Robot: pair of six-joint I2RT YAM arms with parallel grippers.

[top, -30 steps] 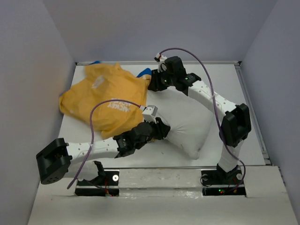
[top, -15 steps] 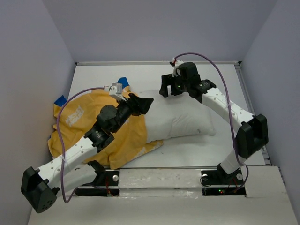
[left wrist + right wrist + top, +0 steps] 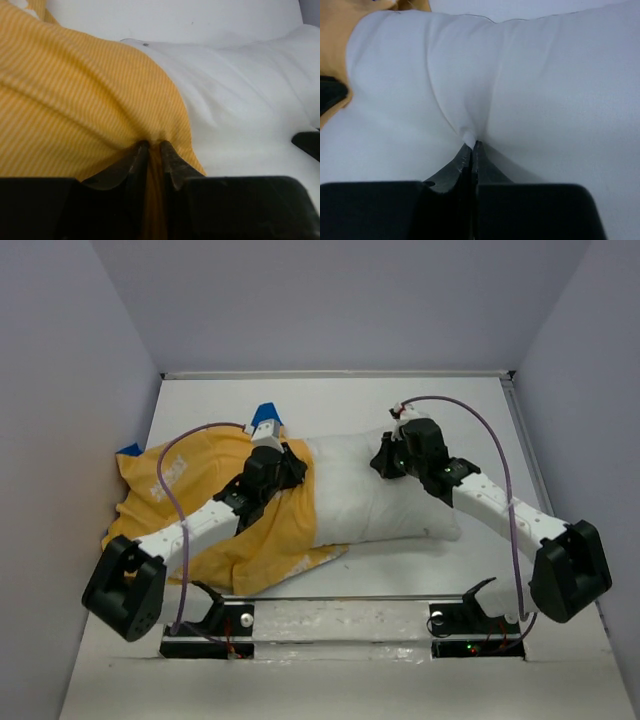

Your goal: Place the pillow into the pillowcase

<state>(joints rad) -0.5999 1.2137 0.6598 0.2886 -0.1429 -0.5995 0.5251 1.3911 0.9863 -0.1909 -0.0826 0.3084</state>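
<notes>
The plump white pillow (image 3: 385, 502) lies across the middle of the table, its left end tucked inside the yellow-orange pillowcase (image 3: 255, 550). My left gripper (image 3: 292, 466) sits at the pillowcase's mouth. In the left wrist view that gripper (image 3: 154, 145) is shut on a fold of the yellow striped pillowcase (image 3: 75, 100), with the pillow (image 3: 240, 100) just beyond. My right gripper (image 3: 385, 462) rests on the pillow, in from its far edge. In the right wrist view this gripper (image 3: 472, 145) is shut on a small tuft of the pillow (image 3: 545, 75). A bit of pillowcase (image 3: 332, 30) shows at the upper left.
Blue corners of the pillowcase (image 3: 265, 418) stick out at the back and the far left. The white table (image 3: 450, 410) is boxed in by grey walls on three sides. A raised rail (image 3: 545, 490) runs along its right edge. Both arm bases stand at the near edge.
The left gripper has come down and shut on the pillowcase's edge. The right gripper has dropped from above the pillow's far side and shut on its fabric. The pillowcase reaches a little further over the pillow.
</notes>
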